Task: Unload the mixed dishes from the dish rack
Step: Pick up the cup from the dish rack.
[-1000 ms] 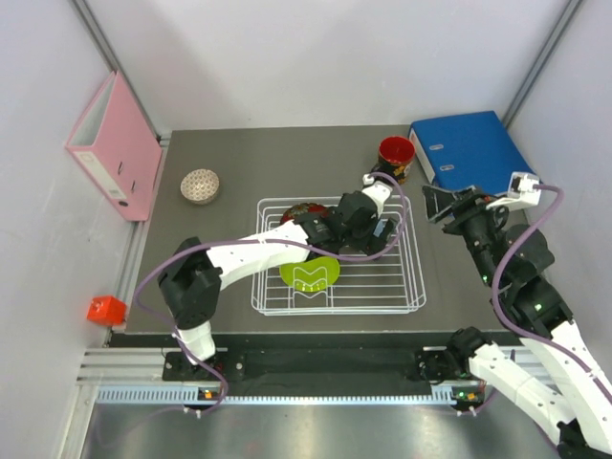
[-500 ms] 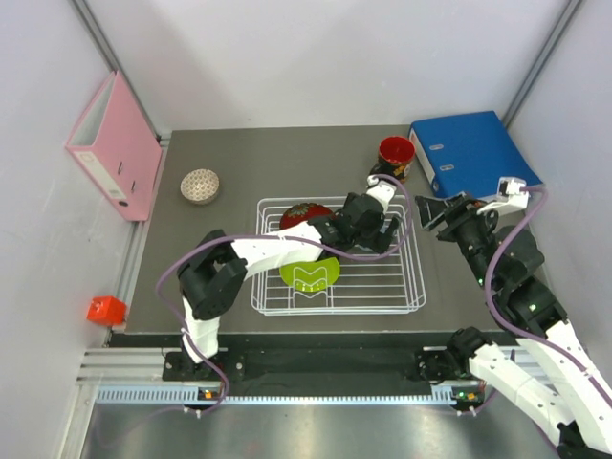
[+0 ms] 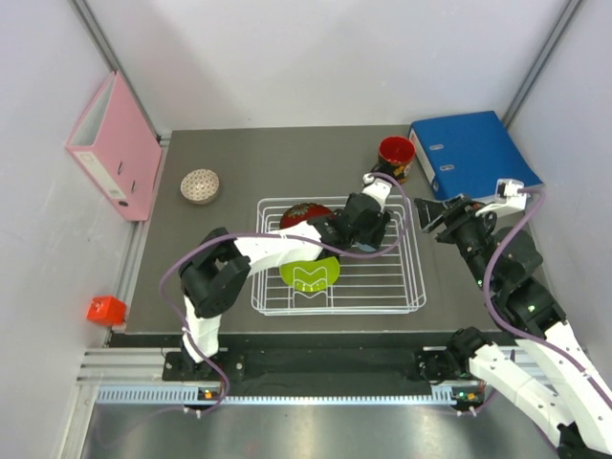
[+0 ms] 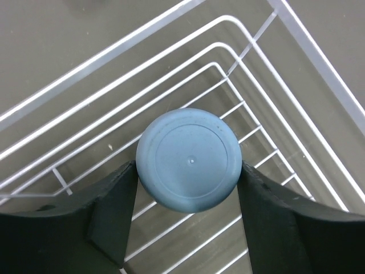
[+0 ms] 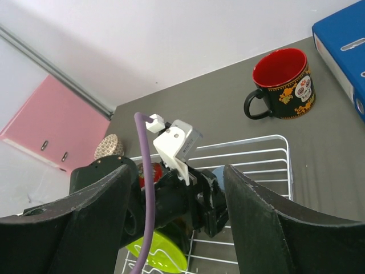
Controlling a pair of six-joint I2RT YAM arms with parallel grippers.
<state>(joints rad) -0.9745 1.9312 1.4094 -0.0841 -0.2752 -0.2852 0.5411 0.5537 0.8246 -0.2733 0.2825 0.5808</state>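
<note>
1. Dish rack, a white wire basket, sits in the middle of the dark worktop, with its near rail closest to the arm bases.
2. Off the worktop's left edge, about level with that rail, lies a small orange-red block.
3. In the rack's near-left part, a lime-green bowl stands tilted on its edge among the wavy dividers.
4. Farther in, at the far-left part of the rack, sits a red bowl, partly hidden by the left arm that reaches across it.
5. In the rack's far right corner, the left pincer has its two fingers pressed against opposite sides of a blue-grey round dish, gripping it. The dish shows a flat circular face with a raised ring, just above the rack's wires.
6. Just right of that corner, the right pincer hovers over the worktop between the rack and the blue binder. Its jaws are partly open with nothing between them, and it faces the left pincer.
7. Left of the rack and well apart from it, a small beige net-patterned bowl rests on the worktop.
8. Beyond the rack's far right corner, a black mug with a red inside stands upright on the worktop. It is just beside the blue binder, which lies flat in the far right corner.
9. At the far left, a pink binder leans against the wall.
</note>
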